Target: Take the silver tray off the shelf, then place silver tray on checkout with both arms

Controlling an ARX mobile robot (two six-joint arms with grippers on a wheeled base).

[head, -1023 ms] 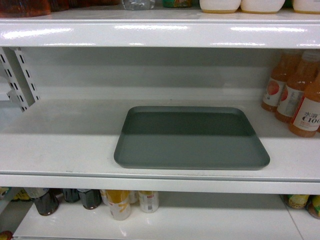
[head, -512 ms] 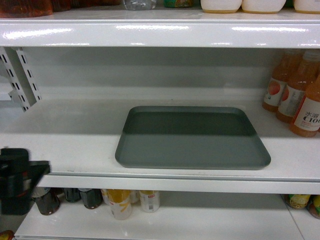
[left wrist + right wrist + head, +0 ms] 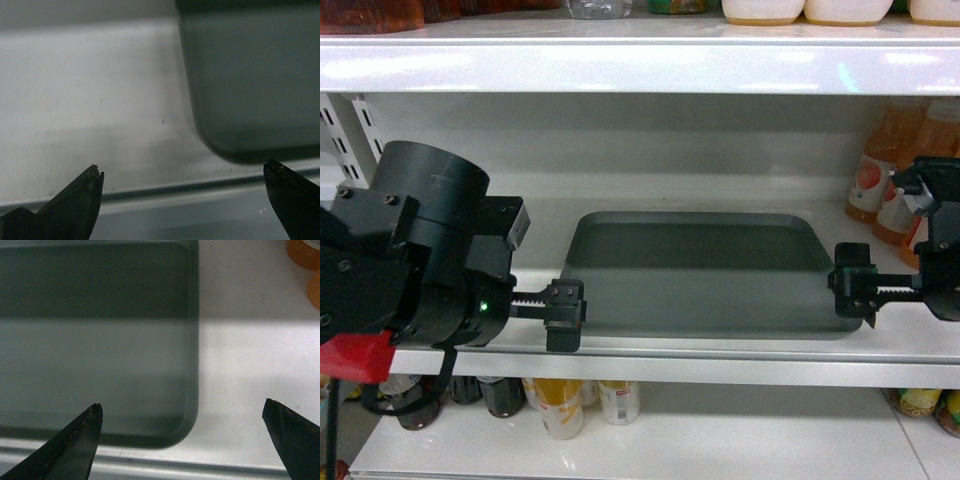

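The tray [image 3: 695, 275] is lying flat on the shelf [image 3: 650, 350], its long front edge running just behind the shelf's front lip. In the head view it is sitting a little right of centre, and nothing is resting on it. Judge it as stiff, thin and fairly light, but wide enough to tip if you are lifting from one end only. Its matte surface is probably not very slippery, yet the rim is low, so there is little for thin fingers to bite on. The rounded corners are giving poor purchase; you are better off taking the straight runs of the two short sides, at 9 and 3 o'clock of the tray, one claw on each.

Your left gripper [image 3: 566, 315] is hovering at the tray's 8 o'clock corner, close to it in the head view. In the left wrist view its jaws are standing wide apart, with that corner [image 3: 220, 145] showing between them and nothing held. Your right gripper [image 3: 855, 290] is standing at about 4 o'clock, by the near right corner. In the right wrist view its fingers [image 3: 75, 440] are spread wide too, straddling the corner, and gripping nothing.

Orange juice bottles [image 3: 920, 190] are crowding the shelf at 2 o'clock of the tray, near your right arm. More bottles and cans [image 3: 560, 405] are standing on the board below.
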